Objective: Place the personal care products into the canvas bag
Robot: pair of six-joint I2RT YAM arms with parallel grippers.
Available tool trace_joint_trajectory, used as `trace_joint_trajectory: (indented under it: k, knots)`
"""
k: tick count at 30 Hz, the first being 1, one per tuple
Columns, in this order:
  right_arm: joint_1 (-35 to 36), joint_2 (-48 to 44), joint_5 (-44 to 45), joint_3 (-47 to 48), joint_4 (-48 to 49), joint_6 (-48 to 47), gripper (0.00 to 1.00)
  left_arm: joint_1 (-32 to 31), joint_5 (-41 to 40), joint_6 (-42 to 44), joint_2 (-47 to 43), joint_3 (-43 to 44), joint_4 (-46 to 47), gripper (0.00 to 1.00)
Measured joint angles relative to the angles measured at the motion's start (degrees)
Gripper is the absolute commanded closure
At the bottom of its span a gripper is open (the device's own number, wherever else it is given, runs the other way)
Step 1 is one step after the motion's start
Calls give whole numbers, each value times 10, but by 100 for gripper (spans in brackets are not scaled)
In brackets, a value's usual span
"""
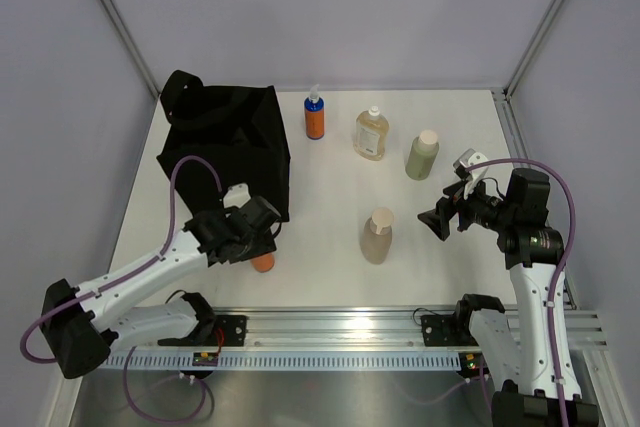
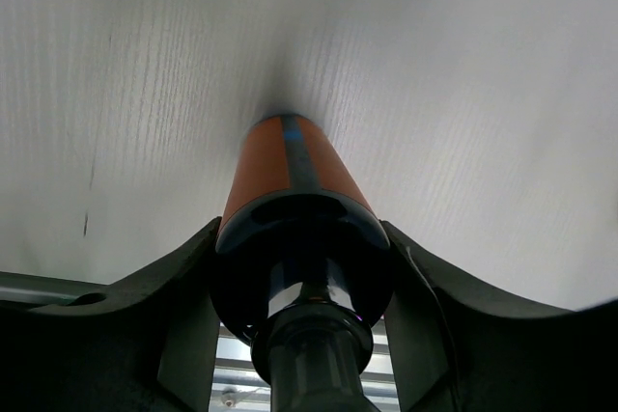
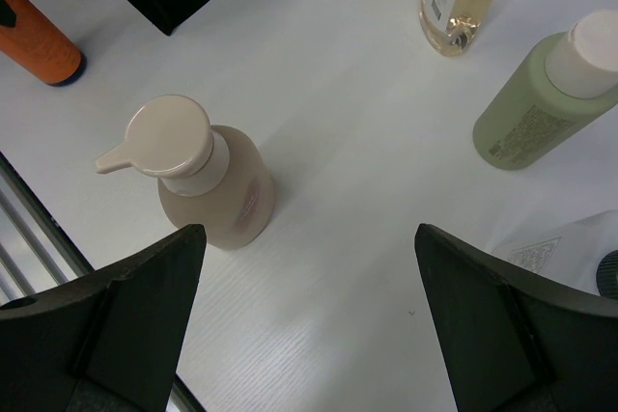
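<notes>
the dark-capped orange bottle fills the left wrist view, upright on the table, with the left gripper closed against its sides below the cap. the step in hand looks like securing this pick. next, i judge: lift it straight up, then carry it toward eleven o'clock over the canvas bag, clearing its rim. the right gripper hangs wide open over the beige bottle.
</notes>
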Motion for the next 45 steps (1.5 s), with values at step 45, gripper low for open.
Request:
trace_joint_trajectory:
  k: [45]
  knots:
    - [0, 10, 5, -4, 0, 0, 0, 292, 49, 452, 185, 737, -44, 100]
